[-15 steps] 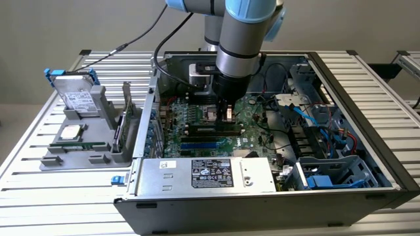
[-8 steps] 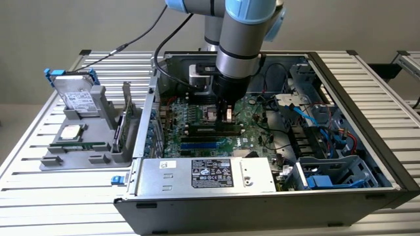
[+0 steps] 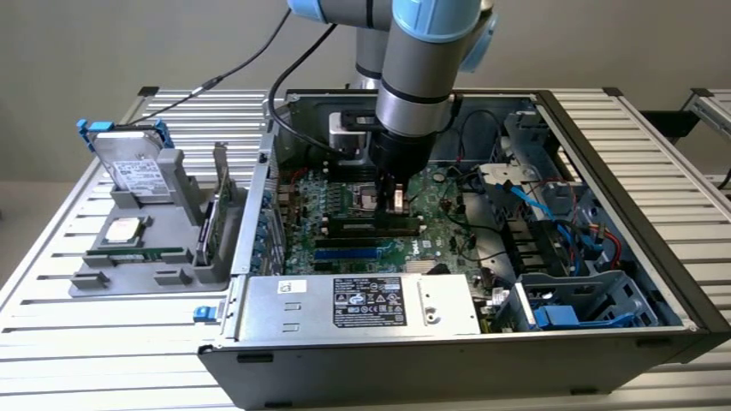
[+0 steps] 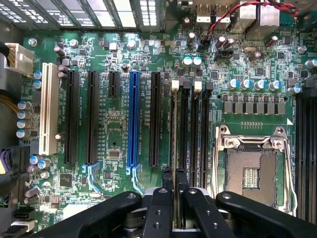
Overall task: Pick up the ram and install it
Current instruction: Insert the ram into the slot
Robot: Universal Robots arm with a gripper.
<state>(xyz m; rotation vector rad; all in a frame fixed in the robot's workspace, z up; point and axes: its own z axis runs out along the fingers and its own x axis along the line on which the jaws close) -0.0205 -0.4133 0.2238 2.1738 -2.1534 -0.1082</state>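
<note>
Slatted metal bench [image 3: 92, 342] is carrying an open grey PC case [image 3: 457, 377], and inside it the black tool [image 3: 395, 205] [image 4: 174, 173] is pinching, nearly closed, the long thin dark-green ram stick [image 3: 354, 225] [image 4: 174, 129] right underneath, lying lengthwise along the black plastic slots [image 4: 185, 129].

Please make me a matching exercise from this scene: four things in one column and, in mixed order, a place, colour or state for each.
1. hard drive
2. hand
3. processor socket
4. motherboard

a. empty
b. green
c. upright in the grey tray
d. down at the black memory slots

Pairs: 1-c, 2-d, 3-a, 4-b
</note>
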